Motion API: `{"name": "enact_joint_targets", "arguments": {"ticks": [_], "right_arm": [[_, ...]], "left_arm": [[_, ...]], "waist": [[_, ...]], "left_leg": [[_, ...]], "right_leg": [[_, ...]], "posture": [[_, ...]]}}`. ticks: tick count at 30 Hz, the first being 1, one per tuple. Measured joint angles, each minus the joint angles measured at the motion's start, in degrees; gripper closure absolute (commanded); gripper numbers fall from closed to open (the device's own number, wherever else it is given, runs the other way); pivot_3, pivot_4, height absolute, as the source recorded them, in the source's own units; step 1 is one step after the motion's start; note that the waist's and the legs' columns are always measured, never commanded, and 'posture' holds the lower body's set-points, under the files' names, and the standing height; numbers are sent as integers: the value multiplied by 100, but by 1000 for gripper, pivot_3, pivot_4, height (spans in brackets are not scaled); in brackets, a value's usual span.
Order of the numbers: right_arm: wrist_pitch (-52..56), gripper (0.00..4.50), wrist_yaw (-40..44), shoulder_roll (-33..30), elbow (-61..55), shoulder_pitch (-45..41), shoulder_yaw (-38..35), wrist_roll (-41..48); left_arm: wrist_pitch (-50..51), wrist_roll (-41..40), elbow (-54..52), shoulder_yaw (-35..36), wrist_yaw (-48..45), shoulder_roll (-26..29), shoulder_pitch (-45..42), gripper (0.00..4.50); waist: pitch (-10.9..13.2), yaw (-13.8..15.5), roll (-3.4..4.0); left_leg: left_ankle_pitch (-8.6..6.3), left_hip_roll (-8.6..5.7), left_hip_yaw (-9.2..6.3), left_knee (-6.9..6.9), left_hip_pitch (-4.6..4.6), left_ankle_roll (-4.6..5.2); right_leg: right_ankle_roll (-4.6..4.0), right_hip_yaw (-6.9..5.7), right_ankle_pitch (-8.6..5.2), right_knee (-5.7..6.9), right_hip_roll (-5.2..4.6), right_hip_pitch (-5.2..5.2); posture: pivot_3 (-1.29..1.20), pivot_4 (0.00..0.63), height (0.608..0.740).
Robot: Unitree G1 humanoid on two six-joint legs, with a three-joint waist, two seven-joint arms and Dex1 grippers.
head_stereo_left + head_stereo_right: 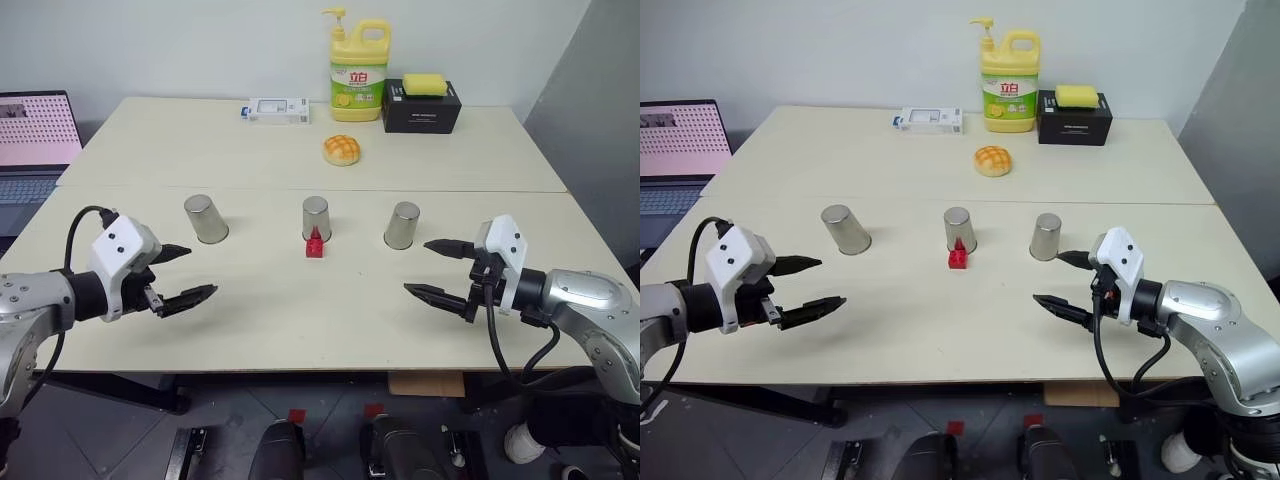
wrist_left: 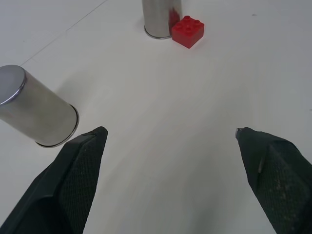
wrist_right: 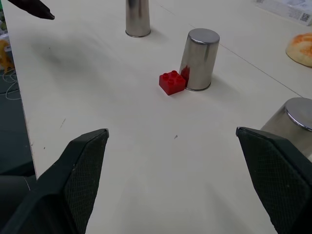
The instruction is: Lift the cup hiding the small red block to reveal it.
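Three identical steel cups stand upside down in a row: left cup (image 1: 206, 219), middle cup (image 1: 316, 218), right cup (image 1: 402, 225). The small red block (image 1: 315, 246) sits uncovered on the table, against the near side of the middle cup (image 3: 199, 58); the right wrist view shows the block (image 3: 171, 82) too. My left gripper (image 1: 200, 271) hovers open and empty, nearer me than the left cup. On the other side, my right gripper (image 1: 415, 267) is open and empty, just in front of the right cup.
On the far half of the table are a yellow dish-soap bottle (image 1: 358, 70), a black box (image 1: 421, 110) with a yellow sponge (image 1: 425, 84) on it, a bun (image 1: 341, 150) and a small white box (image 1: 278, 110). A laptop (image 1: 35, 140) sits off the left edge.
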Motion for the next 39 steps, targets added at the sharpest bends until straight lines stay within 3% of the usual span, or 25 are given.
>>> {"name": "enact_joint_targets", "arguments": {"ticks": [23, 39], "right_arm": [[27, 41, 18, -140, 0, -7, -27, 78], [-62, 41, 362, -396, 215, 114, -472, 271]], "left_arm": [[36, -32, 0, -16, 60, -11, -100, 0], [36, -34, 10, -116, 37, -8, -228, 0]], "waist": [[0, 0, 0], [0, 1, -1]], "left_leg": [[0, -1, 0, 0, 0, 0], [0, -2, 1, 1, 0, 0]], "right_leg": [[0, 0, 0, 0, 0, 0], [0, 1, 0, 1, 3, 1]], "posture": [[0, 150, 740], [0, 150, 740]]}}
